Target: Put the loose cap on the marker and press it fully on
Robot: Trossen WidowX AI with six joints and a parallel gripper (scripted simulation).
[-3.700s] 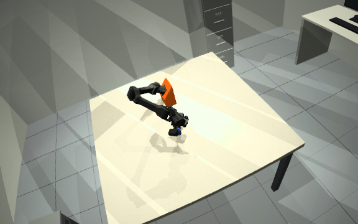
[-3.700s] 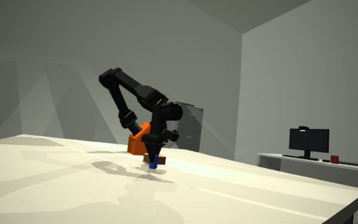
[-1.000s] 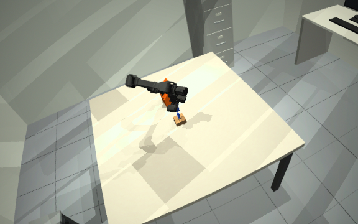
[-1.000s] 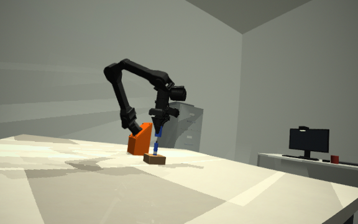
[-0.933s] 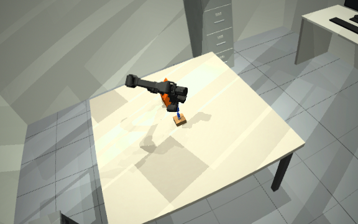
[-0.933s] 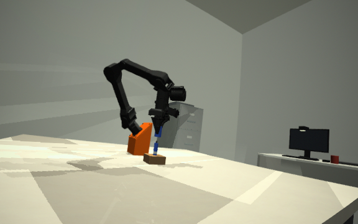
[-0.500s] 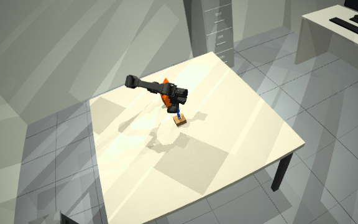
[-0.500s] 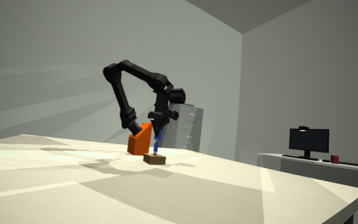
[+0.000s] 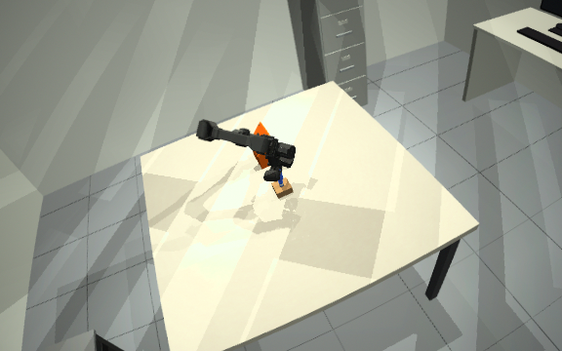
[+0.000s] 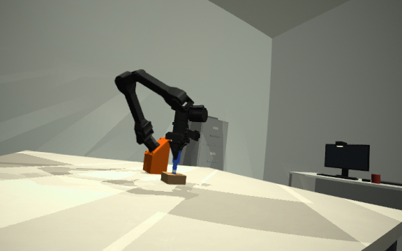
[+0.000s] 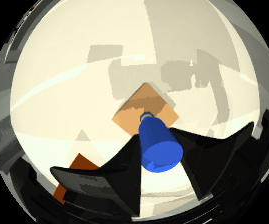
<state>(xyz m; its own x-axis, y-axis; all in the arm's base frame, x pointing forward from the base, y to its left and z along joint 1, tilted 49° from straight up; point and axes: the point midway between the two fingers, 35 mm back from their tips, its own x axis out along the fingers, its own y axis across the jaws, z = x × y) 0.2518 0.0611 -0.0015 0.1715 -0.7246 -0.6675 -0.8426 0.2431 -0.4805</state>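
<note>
The blue cap (image 10: 179,155) (image 11: 162,156) is between the fingers of my gripper (image 11: 154,135), which is shut on it. The marker (image 10: 174,171) (image 11: 146,116) stands upright in the wooden holder block (image 9: 282,189) (image 10: 174,178) (image 11: 146,95). The cap is in line with the marker and covers the view of its upper part. Blue cap and marker look like one column in the exterior view, with a pale band low down near the block. How far the cap sits over the marker is hidden.
The arm's orange base block (image 9: 260,131) (image 10: 157,158) (image 11: 78,162) stands on the table (image 9: 330,302) (image 10: 243,209) behind the holder block. A grey cabinet (image 9: 344,46) stands beyond the table. A desk with a monitor (image 10: 347,157) and a red cup (image 10: 375,178) is farther off.
</note>
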